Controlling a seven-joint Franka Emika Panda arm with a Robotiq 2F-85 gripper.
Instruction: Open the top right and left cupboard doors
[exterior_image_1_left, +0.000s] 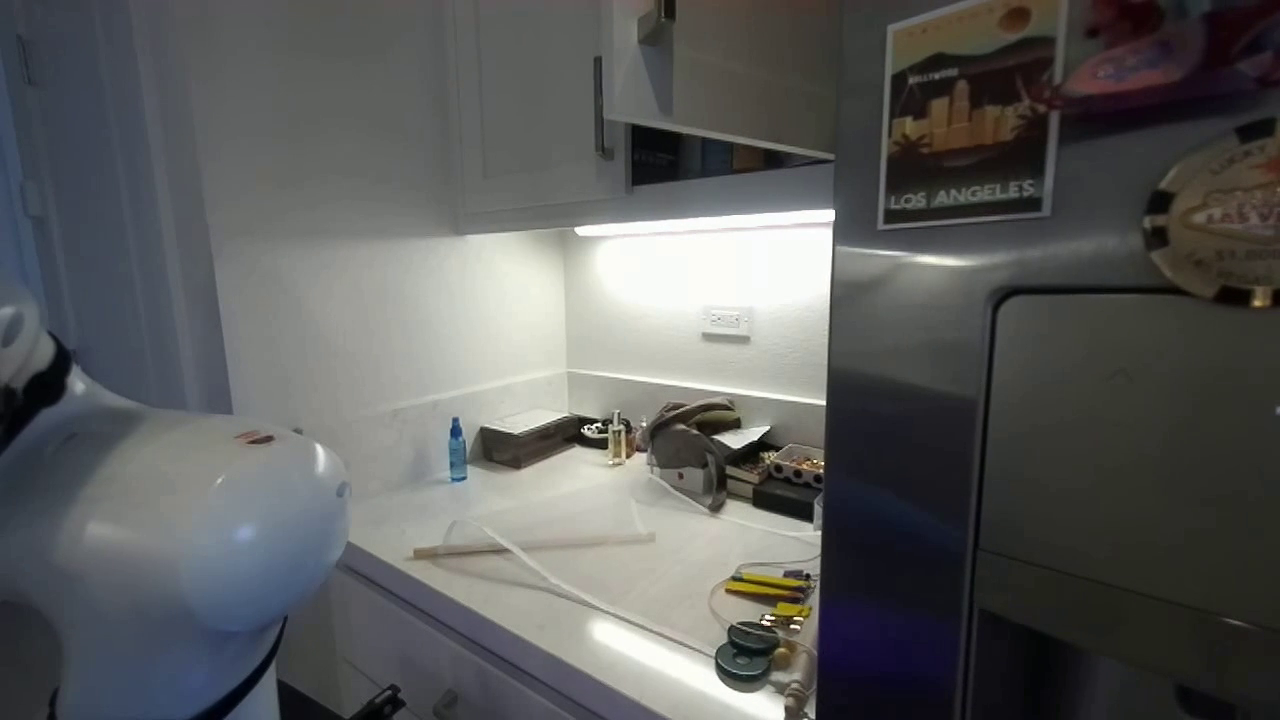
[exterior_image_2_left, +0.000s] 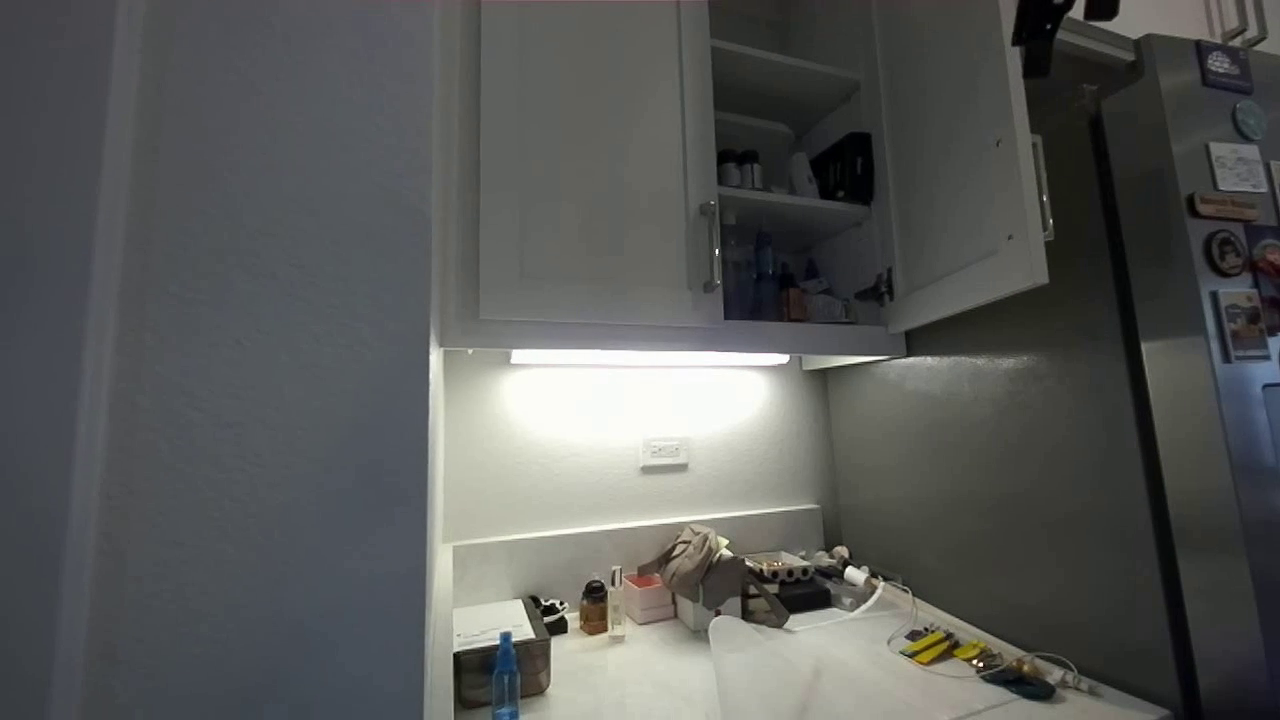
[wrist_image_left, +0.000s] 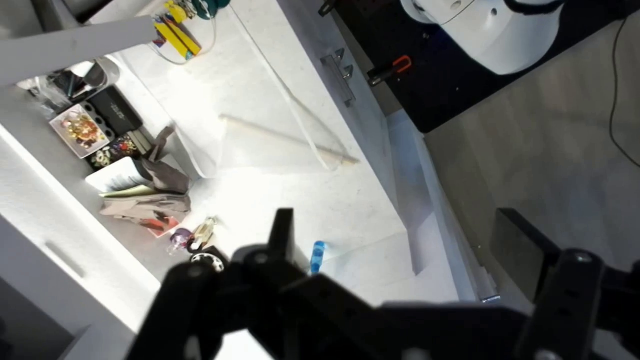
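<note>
The left cupboard door (exterior_image_2_left: 600, 160) is a white panel with a metal handle and is shut. It also looks shut in an exterior view (exterior_image_1_left: 535, 110). The right cupboard door (exterior_image_2_left: 955, 160) stands open, swung out to the right in front of the fridge side; it also shows open in an exterior view (exterior_image_1_left: 750, 75). Shelves with bottles show behind it. My gripper (wrist_image_left: 400, 235) is open, with nothing between its fingers, in the wrist view. Black gripper parts (exterior_image_2_left: 1055, 25) show at the top edge by the open door's outer edge; the rest is cut off.
The steel fridge (exterior_image_1_left: 910, 400) stands right of the cupboard. Below is a white counter (exterior_image_1_left: 560, 580) with a blue bottle (exterior_image_1_left: 457, 450), a box (exterior_image_1_left: 525, 438), a grey bag (exterior_image_1_left: 685, 440) and yellow tools (exterior_image_1_left: 765, 585). The white arm (exterior_image_1_left: 200, 520) stands at the left.
</note>
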